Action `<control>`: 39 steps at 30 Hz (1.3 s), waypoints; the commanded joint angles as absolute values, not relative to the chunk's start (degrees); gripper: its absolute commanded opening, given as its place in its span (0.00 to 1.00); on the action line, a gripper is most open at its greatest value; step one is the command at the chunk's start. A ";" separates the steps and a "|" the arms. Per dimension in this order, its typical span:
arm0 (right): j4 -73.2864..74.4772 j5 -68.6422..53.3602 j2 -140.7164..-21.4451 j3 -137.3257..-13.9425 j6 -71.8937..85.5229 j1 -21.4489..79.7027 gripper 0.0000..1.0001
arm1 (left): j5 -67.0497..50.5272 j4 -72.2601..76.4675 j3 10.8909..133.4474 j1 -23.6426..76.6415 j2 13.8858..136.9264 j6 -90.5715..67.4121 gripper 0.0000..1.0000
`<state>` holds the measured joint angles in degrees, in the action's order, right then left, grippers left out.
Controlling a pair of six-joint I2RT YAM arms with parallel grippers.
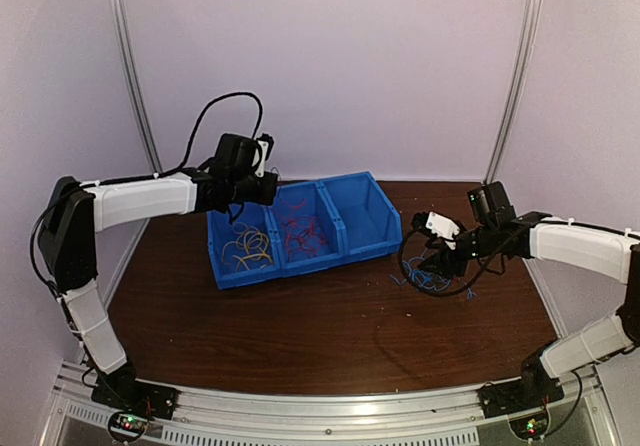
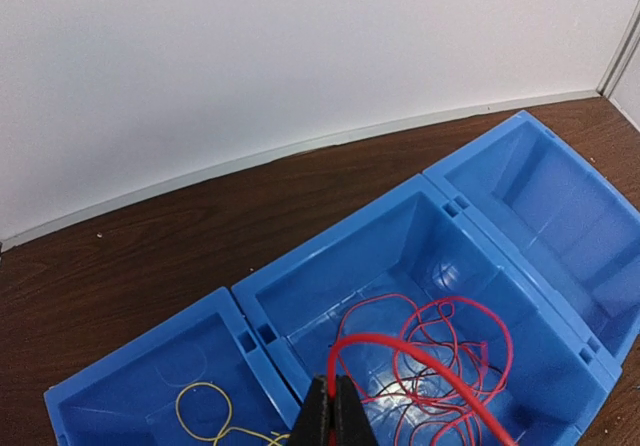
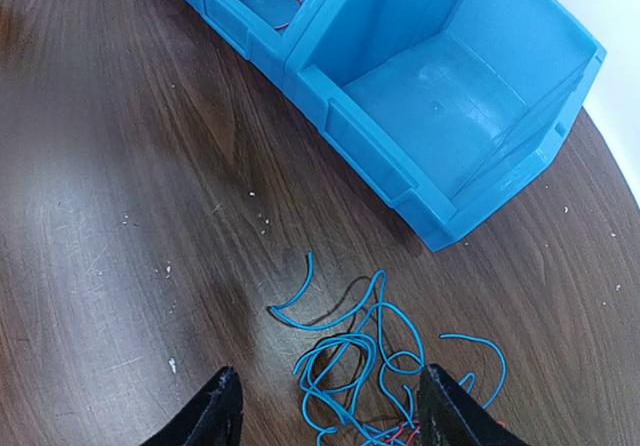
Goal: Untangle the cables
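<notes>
dark brown wood-grain table [image 1: 300, 326], scuffed and flecked with pale specks, is enclosed by plain matte white walls. a row of three blue bins [image 1: 362, 228] of glossy moulded plastic, open-topped with sloped fronts, is set side by side across the far half of the table.

the cables are seen in three bunches. thin yellow cables [image 1: 247, 246] are curled in loose loops on the floor of the left-hand bin. red cables [image 2: 450, 356] are heaped in overlapping rings in the middle bin. blue cables [image 3: 370, 356] are sprawled on the bare wood near the front corner of the right-hand bin, a tangle of loops with one short curved piece lying just apart; a trace of red is caught at its near edge.

the left gripper [image 2: 335, 411] is held above the middle bin, its narrow black fingers pressed together on one strand of the red cables, which is arched up from the tips and down to the right.

the right gripper [image 3: 330, 406] is held low over the blue cables, its blunt black fingers [image 3: 215, 411] spread apart on either side of the tangle; contact cannot be told.
</notes>
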<state>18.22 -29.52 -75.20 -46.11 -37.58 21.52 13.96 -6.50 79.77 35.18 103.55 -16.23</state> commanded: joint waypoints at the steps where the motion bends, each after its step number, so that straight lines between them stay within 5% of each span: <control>1: 18.31 -28.72 -75.95 -45.68 -38.06 21.53 0.60 | 9.95 -1.73 78.90 35.33 102.70 -17.12 0.00; 17: 18.63 -27.73 -76.02 -45.61 -38.32 21.53 0.60 | -4.15 -0.43 90.39 35.33 118.01 -24.43 0.00; 39: 18.98 -27.81 -76.38 -45.71 -38.76 21.53 0.60 | 2.84 -10.44 91.79 35.16 118.79 -23.32 0.00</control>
<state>18.59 -28.45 -76.16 -46.09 -38.63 21.50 -0.56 -7.86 88.55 35.24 118.19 -23.66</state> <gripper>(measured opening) 0.603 0.014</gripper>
